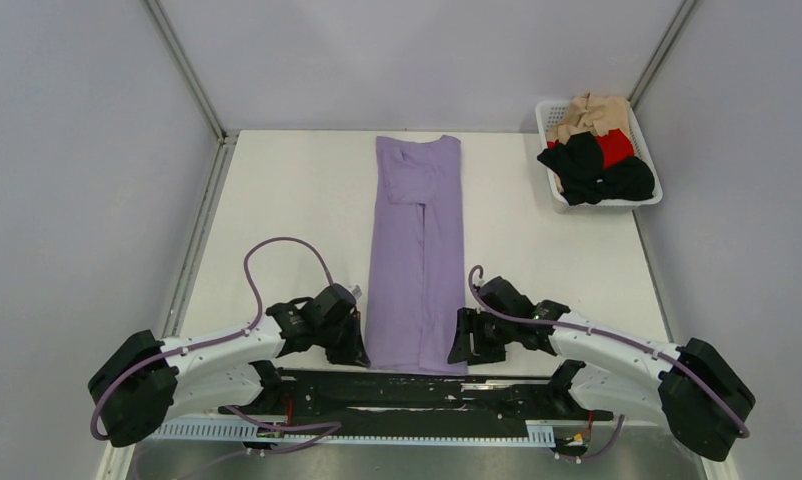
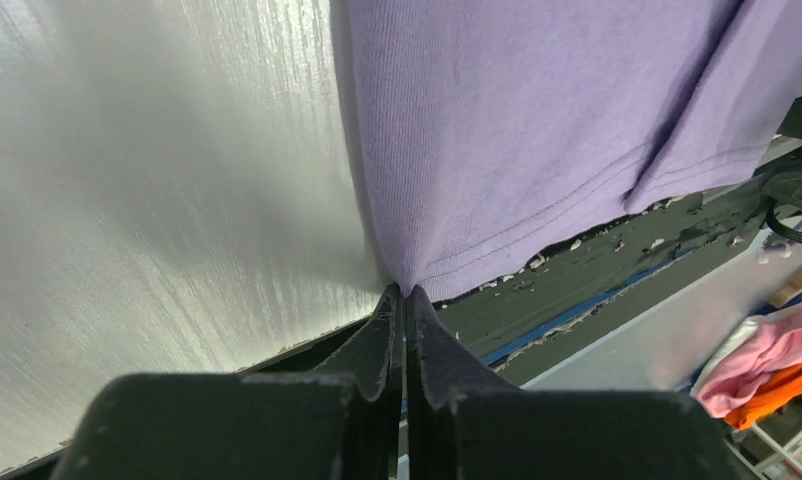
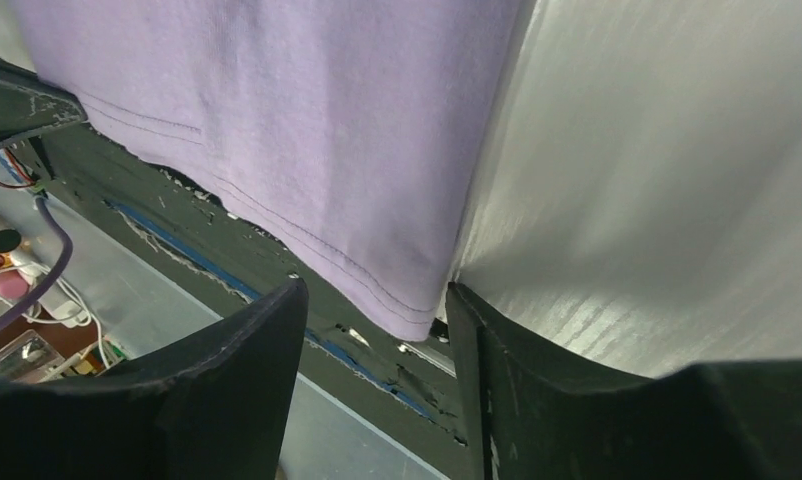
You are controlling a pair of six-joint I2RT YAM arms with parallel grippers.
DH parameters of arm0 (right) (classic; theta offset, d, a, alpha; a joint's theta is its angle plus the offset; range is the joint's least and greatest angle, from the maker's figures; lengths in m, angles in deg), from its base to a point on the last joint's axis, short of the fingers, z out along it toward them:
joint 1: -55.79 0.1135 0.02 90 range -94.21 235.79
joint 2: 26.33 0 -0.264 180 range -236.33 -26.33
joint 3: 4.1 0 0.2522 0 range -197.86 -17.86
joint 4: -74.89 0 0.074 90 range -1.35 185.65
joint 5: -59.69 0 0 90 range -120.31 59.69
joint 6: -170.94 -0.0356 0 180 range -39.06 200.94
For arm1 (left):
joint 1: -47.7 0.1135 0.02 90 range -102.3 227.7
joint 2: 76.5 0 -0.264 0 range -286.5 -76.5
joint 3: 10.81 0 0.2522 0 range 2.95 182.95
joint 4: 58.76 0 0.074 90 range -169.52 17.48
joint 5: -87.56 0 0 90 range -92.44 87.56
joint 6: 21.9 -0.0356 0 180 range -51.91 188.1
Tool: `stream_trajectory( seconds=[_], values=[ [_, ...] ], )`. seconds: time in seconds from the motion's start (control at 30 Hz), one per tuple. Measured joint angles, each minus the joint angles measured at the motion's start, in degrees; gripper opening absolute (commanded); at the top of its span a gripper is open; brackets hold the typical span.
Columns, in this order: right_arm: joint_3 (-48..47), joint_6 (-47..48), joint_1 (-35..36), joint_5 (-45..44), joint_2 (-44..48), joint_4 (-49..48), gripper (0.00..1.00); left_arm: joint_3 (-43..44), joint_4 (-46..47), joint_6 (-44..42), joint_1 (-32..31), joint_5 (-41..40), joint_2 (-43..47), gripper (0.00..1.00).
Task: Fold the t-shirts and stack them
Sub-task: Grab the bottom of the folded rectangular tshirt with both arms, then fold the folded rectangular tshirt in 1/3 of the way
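A lavender t-shirt (image 1: pixel 418 250) lies folded into a long narrow strip down the middle of the table, its hem hanging just over the near edge. My left gripper (image 1: pixel 355 352) is at the hem's left corner, and the left wrist view shows its jaws shut on that corner (image 2: pixel 405 288) of the lavender cloth (image 2: pixel 517 130). My right gripper (image 1: pixel 465 350) is at the hem's right corner. In the right wrist view its jaws stand open on either side of that corner (image 3: pixel 407 310), apart from it. Black, red and tan t-shirts (image 1: pixel 597 150) are piled in the basket.
A white mesh basket (image 1: pixel 554 186) sits at the table's back right corner. The dark mounting rail (image 1: pixel 417 392) runs along the near edge below the hem. Grey walls enclose the table on the left, back and right.
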Motion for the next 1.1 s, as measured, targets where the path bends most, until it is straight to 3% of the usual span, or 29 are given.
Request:
stream_trajectory(
  seconds=[0.27, 0.43, 0.73, 0.9, 1.1],
  values=[
    [0.13, -2.03, 2.1, -0.07, -4.76, -3.39, 0.15, -0.66, 0.83, 0.48, 0.0, 0.07, 0.13, 0.0],
    [0.2, -2.14, 2.6, -0.26, -4.68, -3.82, 0.01, -0.92, 1.03, 0.85, 0.0, 0.24, 1.25, 0.0],
    [-1.4, -1.81, 2.58, -2.97, 0.11, -3.15, 0.0, -0.22, 4.72, 0.55, 0.0, 1.44, 6.97, 0.0],
    [-3.39, -1.01, -0.79, -4.61, 0.68, -4.85, 0.0, 4.52, 6.67, -1.84, 1.22, -0.02, 2.84, 0.0],
    [-7.82, 0.52, -7.82, -5.16, -2.43, -7.28, 0.0, 12.5, 9.42, -6.58, 6.97, -2.01, -5.31, 0.0]
  ],
)
